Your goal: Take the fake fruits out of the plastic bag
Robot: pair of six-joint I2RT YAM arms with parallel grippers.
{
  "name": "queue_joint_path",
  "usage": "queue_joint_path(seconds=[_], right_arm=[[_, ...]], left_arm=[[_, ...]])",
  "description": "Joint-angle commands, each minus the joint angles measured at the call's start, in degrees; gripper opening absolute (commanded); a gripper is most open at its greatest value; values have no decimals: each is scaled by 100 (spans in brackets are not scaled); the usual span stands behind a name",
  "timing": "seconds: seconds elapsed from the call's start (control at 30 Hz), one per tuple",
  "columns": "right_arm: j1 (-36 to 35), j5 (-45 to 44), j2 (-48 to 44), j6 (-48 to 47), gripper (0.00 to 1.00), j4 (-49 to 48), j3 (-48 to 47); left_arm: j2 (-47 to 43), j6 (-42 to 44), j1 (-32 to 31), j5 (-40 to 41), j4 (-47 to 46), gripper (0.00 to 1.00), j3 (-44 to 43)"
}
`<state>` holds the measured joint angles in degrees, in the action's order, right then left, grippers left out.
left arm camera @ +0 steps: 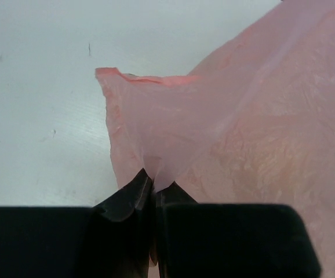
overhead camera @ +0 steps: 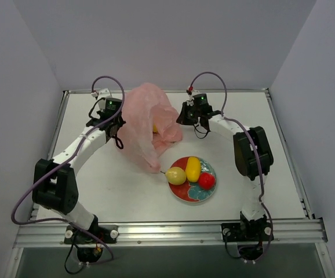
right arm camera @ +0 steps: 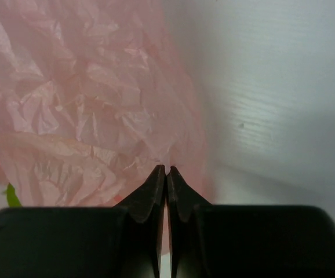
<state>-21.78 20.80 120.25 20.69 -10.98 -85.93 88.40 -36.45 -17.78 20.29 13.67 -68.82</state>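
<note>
Pink plastic bag: bunched just behind the patterned plate, lower tip near its far-left rim; a yellow fruit shows through the film.
Left gripper: fingers pressed together, pinching bag film.
Right gripper: fingers pressed together, film nipped at the tips.
On plate: yellow pear, yellow-orange fruit, red fruit.
</note>
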Motion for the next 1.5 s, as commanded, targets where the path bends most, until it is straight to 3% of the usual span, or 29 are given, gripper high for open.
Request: queue_joint_path(seconds=[0.0,0.27,0.33,0.37,0.4,0.43,0.5,0.53,0.57,0.77,1.0,1.27,1.47], right_arm=[[-28,-436,-1204,216,0,-561,777],[-256,-831,-2241,252,1,-747,2001],[-248,-840,-2277,234,24,-721,2036],[-256,-849,-2269,208,34,-678,2002],[-257,-849,-2243,173,44,-529,1879],[-248,-875,-2242,112,70,-415,1791],[-248,-981,-2321,85,80,-247,1703],[-248,-1016,-2487,93,97,-229,1711],[-265,-1068,-2584,102,100,-229,1746],[-546,-1551,-3244,-20,100,-19,1904],[-1205,-1448,-3622,-152,100,17,2186],[-1865,-1122,-3341,-91,98,26,2256],[-2110,-1122,-3104,-179,98,-53,2318]], left_arm=[[562,471,126,45,232,2,-772],[1645,814,126,-456,434,2,-2012],[1829,841,117,-623,461,6,-2188],[1856,876,108,-701,444,15,-2215],[1865,902,108,-807,443,29,-2224],[1839,920,91,-808,469,53,-2215],[1673,990,73,-799,496,70,-2180],[1576,1016,64,-790,522,76,-2110],[1471,1069,64,-773,522,79,-2057],[337,1412,-67,-246,1023,82,-1847],[-1051,1298,-85,-1008,1094,83,-951],[-1711,1544,-164,-1528,489,84,-10],[-1695,1615,-208,-1775,12,86,536]])
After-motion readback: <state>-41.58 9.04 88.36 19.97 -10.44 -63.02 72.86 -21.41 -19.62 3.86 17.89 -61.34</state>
